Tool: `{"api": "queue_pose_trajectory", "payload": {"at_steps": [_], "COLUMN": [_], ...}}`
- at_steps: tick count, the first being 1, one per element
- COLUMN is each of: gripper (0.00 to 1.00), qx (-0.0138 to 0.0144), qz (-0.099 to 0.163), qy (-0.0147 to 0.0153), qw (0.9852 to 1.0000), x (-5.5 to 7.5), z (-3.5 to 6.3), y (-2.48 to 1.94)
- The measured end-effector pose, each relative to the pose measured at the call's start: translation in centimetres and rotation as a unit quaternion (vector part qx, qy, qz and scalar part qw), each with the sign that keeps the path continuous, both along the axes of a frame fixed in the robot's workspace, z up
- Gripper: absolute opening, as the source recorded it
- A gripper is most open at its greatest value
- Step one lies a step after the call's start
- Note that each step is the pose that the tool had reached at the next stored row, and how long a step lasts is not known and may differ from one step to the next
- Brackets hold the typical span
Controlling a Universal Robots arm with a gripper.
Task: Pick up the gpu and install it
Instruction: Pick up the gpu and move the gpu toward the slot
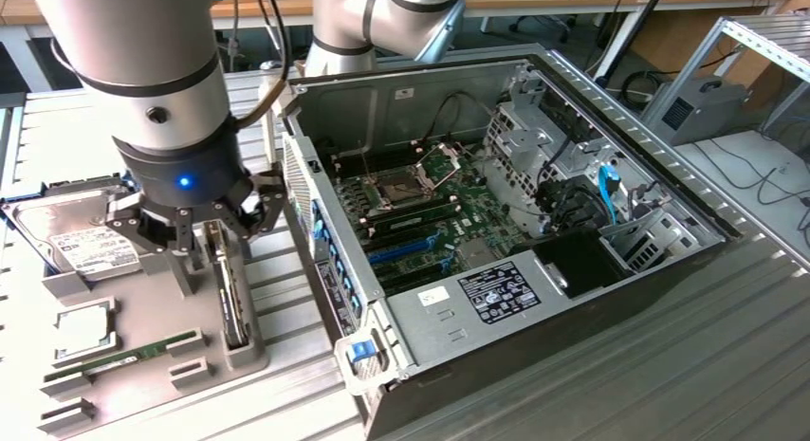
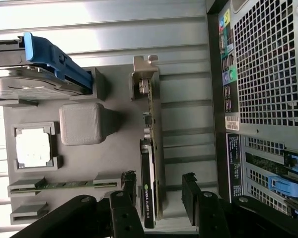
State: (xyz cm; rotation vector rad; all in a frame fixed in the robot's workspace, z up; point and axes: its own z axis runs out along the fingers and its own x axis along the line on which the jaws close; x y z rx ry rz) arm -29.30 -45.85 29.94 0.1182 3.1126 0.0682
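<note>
**Green flat gpu card with black round fan cooler and silver end bracket (image 2: 150, 163) stands between my parted jaws**

Farthest to the exterior view's left, a silver boxy hard drive with a white label (image 1: 79, 237) lies on the flat grey plastic fixture tray (image 1: 152, 303). Nearer the camera on the same tray sit a square silver processor chip in a grey frame (image 1: 83, 325) and a long narrow green memory stick (image 1: 127, 356) held in grey clips.

Next comes my thick grey and black arm (image 1: 165, 109), with a small blue light (image 1: 186, 183) glowing on it, hanging above the tray. My black two-fingered gripper (image 2: 158, 181) sits low over the gpu. The gpu stands on its long edge in a grey slotted holder (image 1: 241, 351) on the side of the tray nearest the case. My jaws are apart, one finger on each flat side of the card at the fan cooler end. The wrist view shows a gap between each finger and the card. The silver bracket is at the card's other end, level with the hard drive.

To the exterior view's right, just beside the tray, the big black and silver computer case (image 1: 437, 332) is open toward the camera on the ribbed aluminium table (image 1: 708, 365). Inside it I see the green motherboard (image 1: 469, 209), a bare processor socket (image 1: 402, 187) and blue slot latches (image 1: 408, 249). The gpu is outside the case.
</note>
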Motion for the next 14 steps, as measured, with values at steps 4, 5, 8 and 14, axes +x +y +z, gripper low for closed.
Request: {"api": "queue_pose_trajectory", "payload": {"at_steps": [4,5,8,14], "gripper": [0.50,0.50,0.50,0.50], "qx": [0.0001,0.0000,0.0001,0.0000], "qz": [0.000,0.000,0.000,0.000], "qy": [0.0000,0.0000,-0.0001,0.0000], "qw": [1.0000,1.0000,1.0000,1.0000], "x": [-0.2,-0.2,-0.2,-0.2], "z": [-0.31,-0.45,-0.92,-1.77], "y": [0.00,0.00,0.00,0.00]}}
